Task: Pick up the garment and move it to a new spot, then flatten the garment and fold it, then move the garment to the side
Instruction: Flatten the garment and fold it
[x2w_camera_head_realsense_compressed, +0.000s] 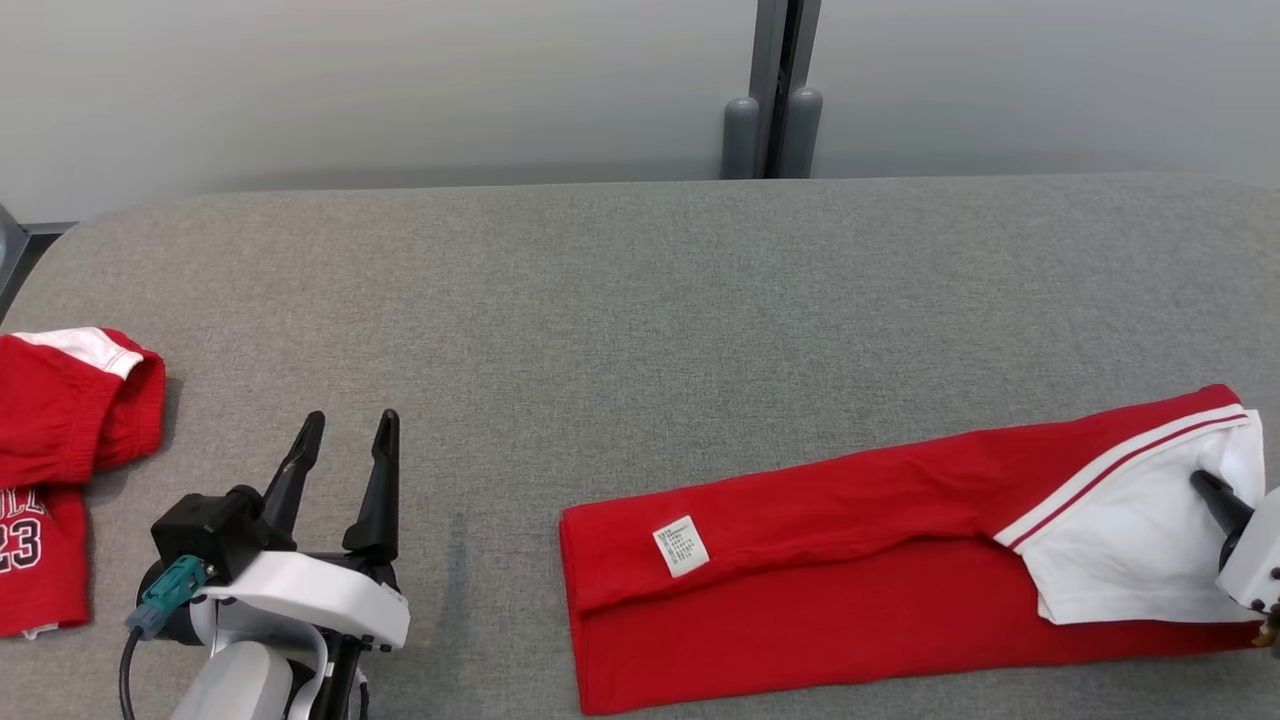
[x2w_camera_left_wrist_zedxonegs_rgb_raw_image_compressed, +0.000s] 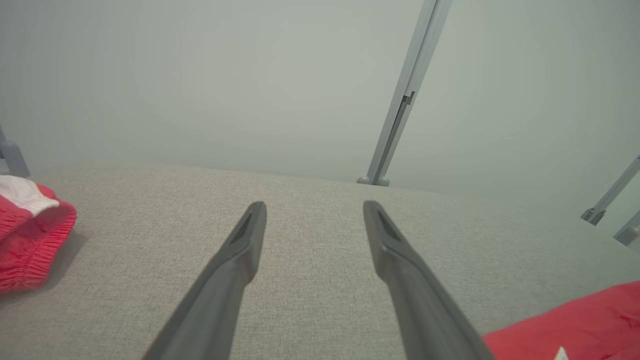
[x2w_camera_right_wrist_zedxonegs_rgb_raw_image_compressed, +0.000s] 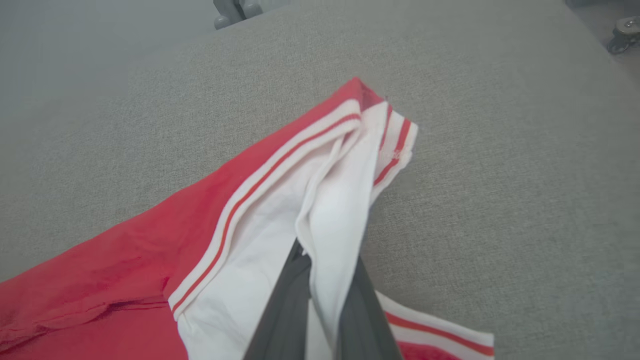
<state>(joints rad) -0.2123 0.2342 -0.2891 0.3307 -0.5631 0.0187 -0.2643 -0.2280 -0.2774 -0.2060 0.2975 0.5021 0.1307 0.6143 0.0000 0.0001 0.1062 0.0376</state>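
right tool (x2w_camera_right_wrist_zedxonegs_rgb_raw_image_compressed: 327, 272) clenched on white sleeve (x2w_camera_right_wrist_zedxonegs_rgb_raw_image_compressed: 340, 200) at right end of garment (x2w_camera_head_realsense_compressed: 850, 570) | left tool (x2w_camera_head_realsense_compressed: 345, 440) released over surface (x2w_camera_head_realsense_compressed: 640, 300), apart from cloth, nearer its left label end | garment lies as red folded strip, long axis left-right | likely right arm leads the next move

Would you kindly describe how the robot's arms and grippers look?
The left gripper has two long, dark fingers on a black block, a white shell, a teal connector and a black cable. The right gripper shows a dark finger and white casing.
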